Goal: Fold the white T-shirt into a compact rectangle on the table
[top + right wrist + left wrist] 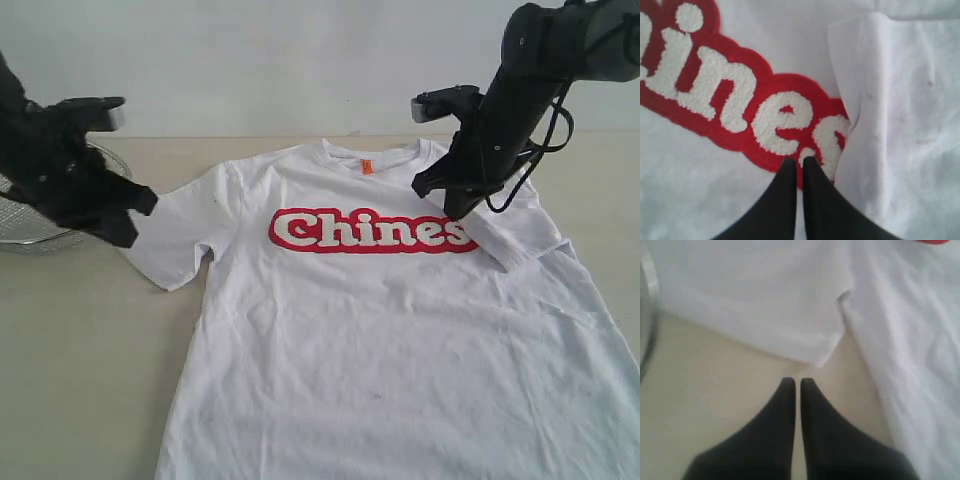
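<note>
The white T-shirt (380, 330) lies face up on the pale beige table (80, 360), red lettering (370, 231) across the chest and a small orange tag (367, 166) at the collar. Its right sleeve (510, 235) is folded inward over the end of the lettering. My left gripper (125, 220) hovers shut and empty beside the left sleeve (185, 235); in the left wrist view it (796, 382) sits over bare table just short of the sleeve hem (805, 347). My right gripper (460, 210) is shut and empty above the lettering (740, 110), next to the folded sleeve (895, 125).
A round silver wire-mesh basket (40, 225) sits at the table's left edge behind my left arm. A pale wall (280, 60) rises behind the table. The shirt's lower hem runs out of view at the bottom.
</note>
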